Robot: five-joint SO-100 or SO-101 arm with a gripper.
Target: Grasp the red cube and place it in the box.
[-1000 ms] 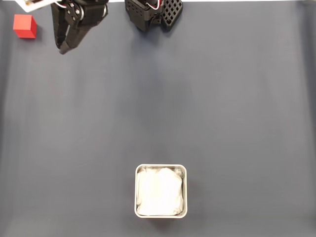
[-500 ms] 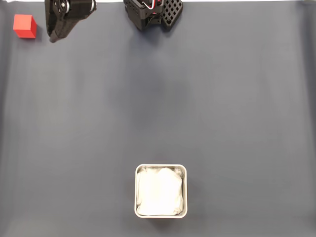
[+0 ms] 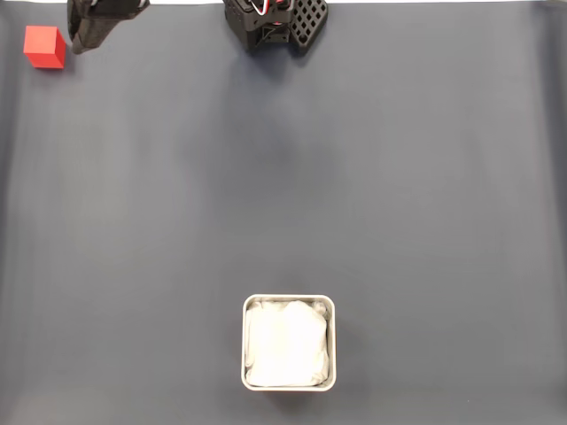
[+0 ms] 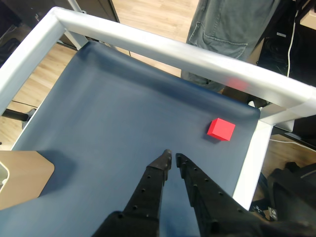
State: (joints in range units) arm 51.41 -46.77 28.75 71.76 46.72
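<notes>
Currently the red cube (image 3: 44,47) rests ungrasped on the surface (image 3: 283,177), well apart from the box (image 3: 289,343). End effector (image 4: 173,158) is nearly closed, holding nothing, near the cube. Grasp and placement remain.

The red cube (image 3: 44,47) sits flat just left of the gripper (image 3: 78,44), the white-lined tan box (image 3: 289,342) far below it in the fixed view.

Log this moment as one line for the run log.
phase: approaching | gripper: nearly shut, holding nothing, beside the red cube | red cube: on mat, far corner from box | box: no cube inside
</notes>
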